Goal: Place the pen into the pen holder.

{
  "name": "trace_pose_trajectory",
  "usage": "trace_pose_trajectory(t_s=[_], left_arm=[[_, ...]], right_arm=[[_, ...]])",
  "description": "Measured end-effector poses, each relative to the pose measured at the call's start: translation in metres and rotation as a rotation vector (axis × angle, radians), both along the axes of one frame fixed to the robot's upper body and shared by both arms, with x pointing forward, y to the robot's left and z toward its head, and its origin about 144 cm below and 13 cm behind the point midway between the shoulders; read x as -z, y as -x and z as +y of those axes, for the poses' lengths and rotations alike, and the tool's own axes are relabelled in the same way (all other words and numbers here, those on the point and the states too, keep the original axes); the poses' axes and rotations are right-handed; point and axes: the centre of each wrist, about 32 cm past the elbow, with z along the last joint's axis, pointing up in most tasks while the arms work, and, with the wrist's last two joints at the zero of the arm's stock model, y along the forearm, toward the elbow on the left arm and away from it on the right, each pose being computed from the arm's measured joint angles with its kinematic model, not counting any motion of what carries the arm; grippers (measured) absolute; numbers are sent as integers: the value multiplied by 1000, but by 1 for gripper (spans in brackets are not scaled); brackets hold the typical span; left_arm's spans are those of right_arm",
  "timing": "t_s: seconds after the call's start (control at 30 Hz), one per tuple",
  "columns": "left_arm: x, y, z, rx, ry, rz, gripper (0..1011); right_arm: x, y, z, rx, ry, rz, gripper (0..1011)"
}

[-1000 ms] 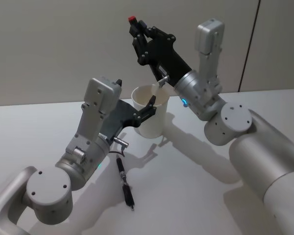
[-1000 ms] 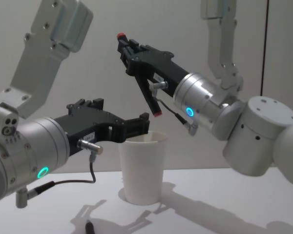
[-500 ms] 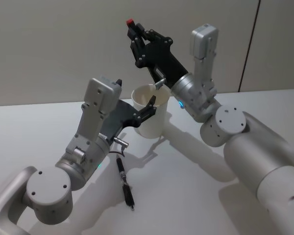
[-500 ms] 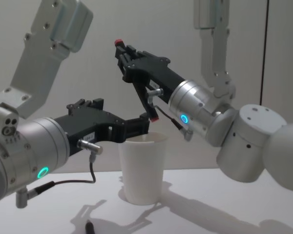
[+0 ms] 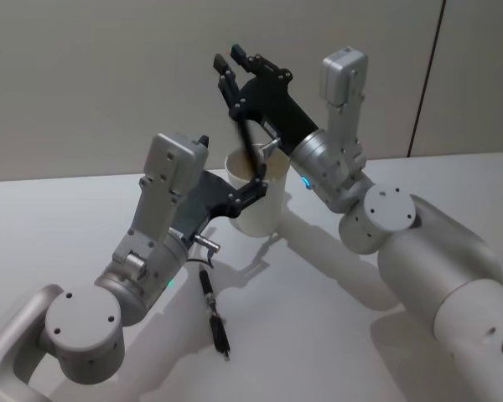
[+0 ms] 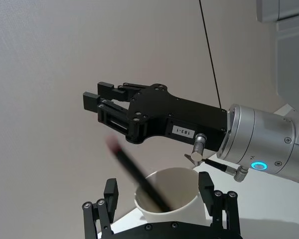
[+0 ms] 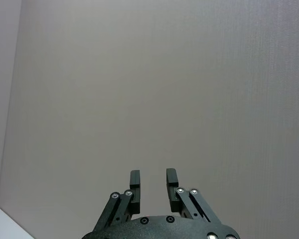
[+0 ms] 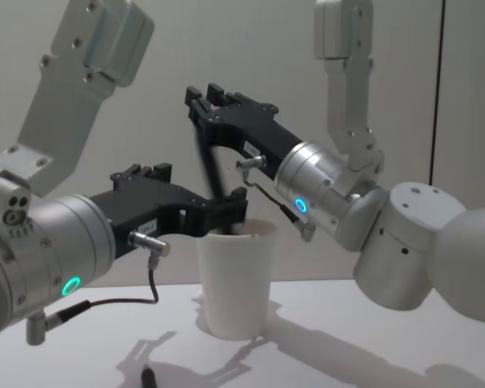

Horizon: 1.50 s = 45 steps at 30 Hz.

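The pen (image 5: 245, 146) leans tilted, its lower end inside the pen holder (image 5: 256, 213) at mid worktop (image 5: 335, 285). Just above, the right claw (image 5: 232, 60) is narrowly parted and empty. The left claw (image 6: 157, 185) is spread wide, flanking the rim.

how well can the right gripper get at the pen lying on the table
Probably yes. The right gripper is open and empty above the cup, and the pen on the table has bare tabletop on its right; the left arm crowds only its other side.
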Motion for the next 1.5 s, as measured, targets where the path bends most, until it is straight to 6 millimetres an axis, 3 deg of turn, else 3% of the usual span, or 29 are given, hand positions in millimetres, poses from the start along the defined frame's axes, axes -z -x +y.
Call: trace_pose_trajectory(t_s=[0.2,0.8,1.17,1.5], left_arm=[[0,0,0,0,0,0,1001],[0,0,0,0,0,0,1001],[0,0,0,0,0,0,1001],[0,0,0,0,0,0,1001]], right_arm=[[1,0,0,0,1,1,486],[2,0,1,1,1,3,987],[-5,1,-15,23,-3,-10,1001],[-23,14,-56,108,-23,-8,1002]])
